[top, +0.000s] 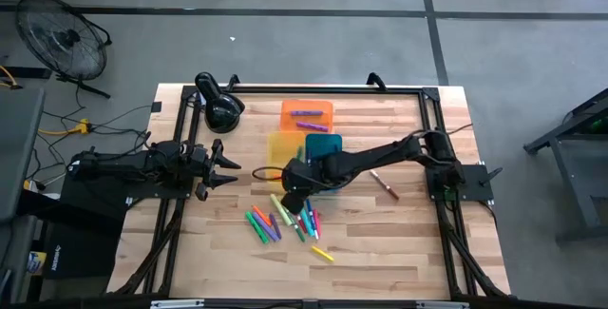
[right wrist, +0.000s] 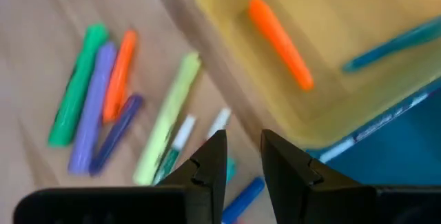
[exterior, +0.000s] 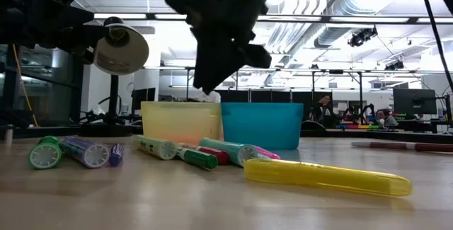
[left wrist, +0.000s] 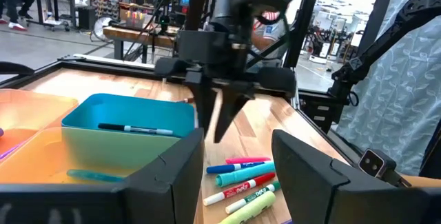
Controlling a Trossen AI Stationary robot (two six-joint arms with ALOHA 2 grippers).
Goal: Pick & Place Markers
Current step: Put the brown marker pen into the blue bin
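Several markers [top: 283, 222] in green, purple, orange, blue, red and pink lie flat and loose on the wooden table, in front of the trays. One yellow marker [exterior: 325, 175] lies nearest the front edge. My right gripper [right wrist: 241, 151] hangs tilted downward over the loose markers, just in front of the yellow tray [right wrist: 331, 58], its fingers a little apart with nothing between them. In that tray lie an orange marker [right wrist: 279, 41] and a teal one [right wrist: 396, 41]. My left gripper [left wrist: 238, 176] waits open at the table's left, pointing level.
The yellow tray [top: 283, 147], the blue tray [top: 323, 145] holding a marker [left wrist: 134, 129], and the orange tray [top: 307, 112] with purple markers stand in the table's middle. A black lamp [top: 220, 109] stands far left. A dark red marker [top: 385, 184] lies alone to the right.
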